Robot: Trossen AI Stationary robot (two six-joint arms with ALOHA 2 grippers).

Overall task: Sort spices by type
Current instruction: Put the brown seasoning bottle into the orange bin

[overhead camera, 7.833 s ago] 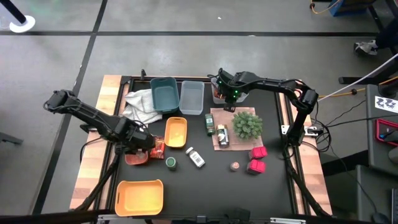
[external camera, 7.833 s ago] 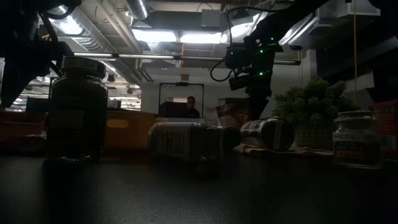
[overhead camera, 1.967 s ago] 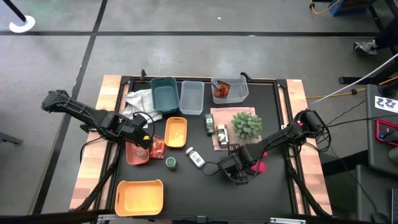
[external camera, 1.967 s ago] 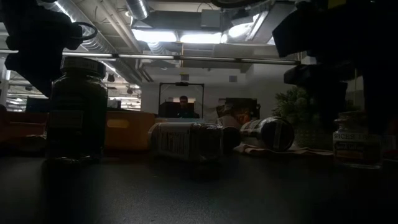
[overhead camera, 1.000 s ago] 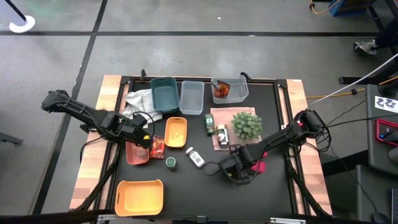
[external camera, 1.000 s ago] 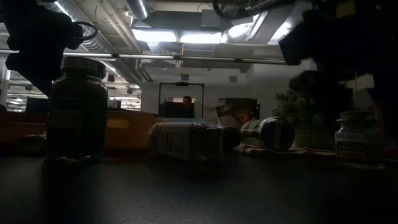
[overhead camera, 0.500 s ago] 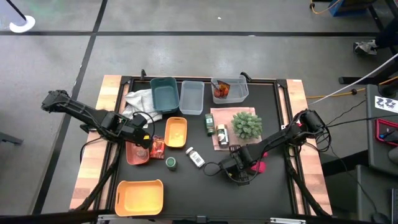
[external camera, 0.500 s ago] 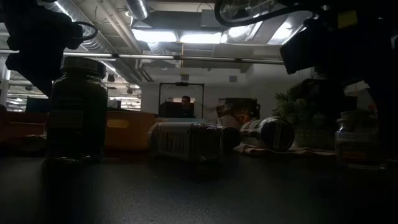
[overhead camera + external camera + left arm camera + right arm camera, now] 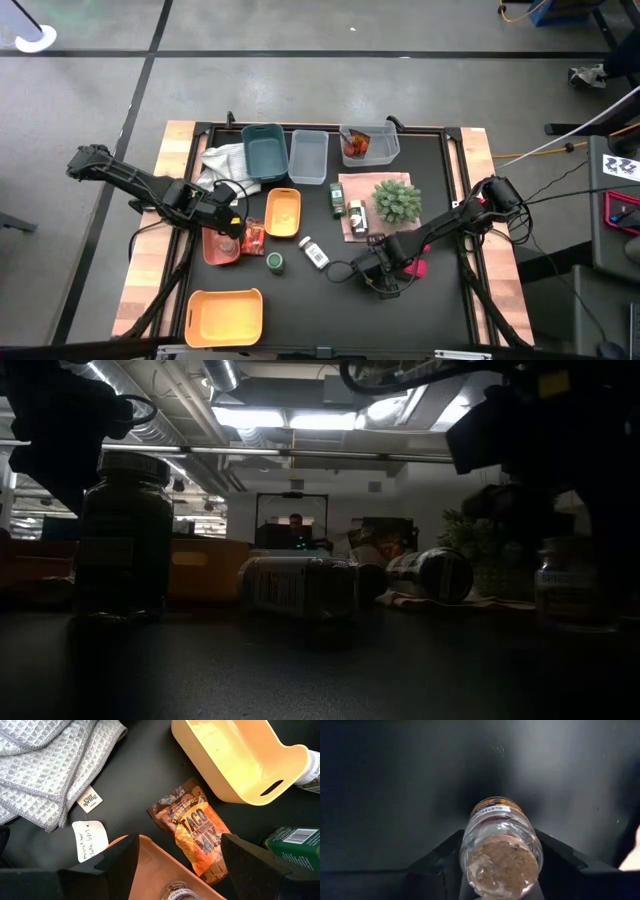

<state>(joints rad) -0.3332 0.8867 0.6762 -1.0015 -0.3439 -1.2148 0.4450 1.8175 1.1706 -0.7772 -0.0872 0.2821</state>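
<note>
My right gripper (image 9: 384, 274) (image 9: 501, 875) stands over the front middle of the table, shut on a small glass spice jar with a pinkish-brown lid (image 9: 501, 845) (image 9: 567, 595). My left gripper (image 9: 230, 226) (image 9: 180, 870) hangs open over a salmon tray (image 9: 150, 865) that holds one jar (image 9: 175, 892). A red-orange taco-mix packet (image 9: 200, 832) (image 9: 253, 237) lies flat beside that tray. A green-lidded jar (image 9: 274, 262) stands upright, and a white labelled bottle (image 9: 314, 253) lies on its side. Two jars (image 9: 337, 198) lie on a brown cloth. Magenta boxes (image 9: 414, 244) are partly hidden by my right arm. My right gripper pinches the jar's glass body just below the lid (image 9: 470, 837) between its two fingers (image 9: 437, 865), one on each side. The fingers come from above, pointing down. The jar is upright; whether its base is off the table, I cannot tell.
A spiky green plant (image 9: 398, 200) stands just behind my right gripper. Teal (image 9: 264, 153) and clear (image 9: 308, 155) bins, plus a clear bin with packets (image 9: 368, 145), line the far edge. A grey cloth (image 9: 225, 170), a small yellow bin (image 9: 283, 212) and a large yellow bin (image 9: 224, 315) are on the left.
In the low view, the jar between my right gripper's fingers has stayed in place, and the gripper has moved toward the table's right and down to it. The left arm has moved up and sideways.
</note>
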